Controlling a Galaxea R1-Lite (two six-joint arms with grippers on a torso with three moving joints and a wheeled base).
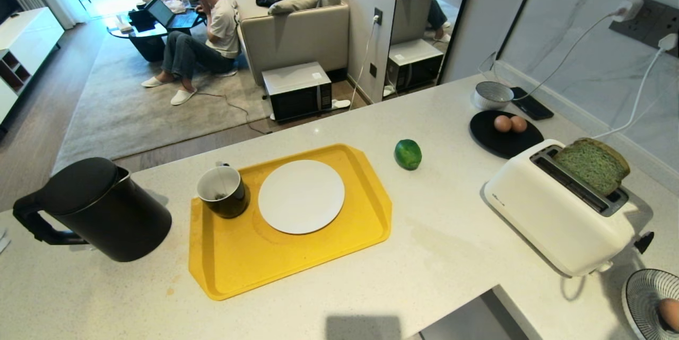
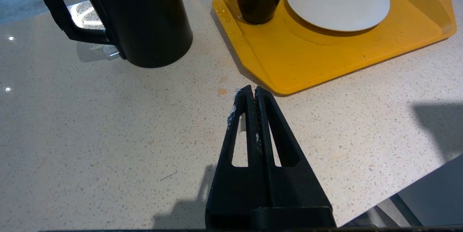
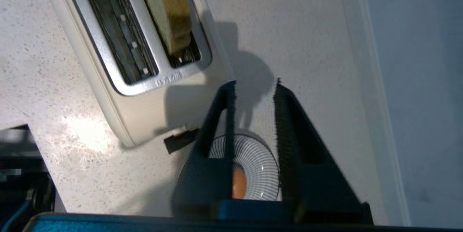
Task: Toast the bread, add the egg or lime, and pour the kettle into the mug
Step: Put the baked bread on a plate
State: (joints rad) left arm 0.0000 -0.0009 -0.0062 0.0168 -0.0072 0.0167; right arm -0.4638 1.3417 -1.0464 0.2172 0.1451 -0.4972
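The bread [image 1: 593, 164], green with a brown crust, stands half out of the far slot of the white toaster [image 1: 551, 223]. Both show in the right wrist view too: bread [image 3: 170, 7], toaster [image 3: 144, 109]. My right gripper [image 3: 255, 83] hangs open and empty beside the toaster's end, above a striped bowl [image 3: 257, 163] holding an egg [image 3: 238, 185]. Two eggs [image 1: 503, 123] lie on a black plate [image 1: 493, 144]. The lime [image 1: 408, 154] rests on the counter. The black kettle [image 1: 101, 207] stands at the left, the mug [image 1: 222, 191] on the yellow tray [image 1: 238, 260]. My left gripper [image 2: 253, 89] is shut, parked over the counter near the tray's corner.
A white plate [image 1: 301, 196] sits on the tray. A white bowl [image 1: 492, 95] and a phone [image 1: 532, 103] lie by the back wall, with charger cables running up to the sockets. The toaster's lever [image 3: 179, 140] sticks out near the striped bowl. A person sits on the floor beyond the counter.
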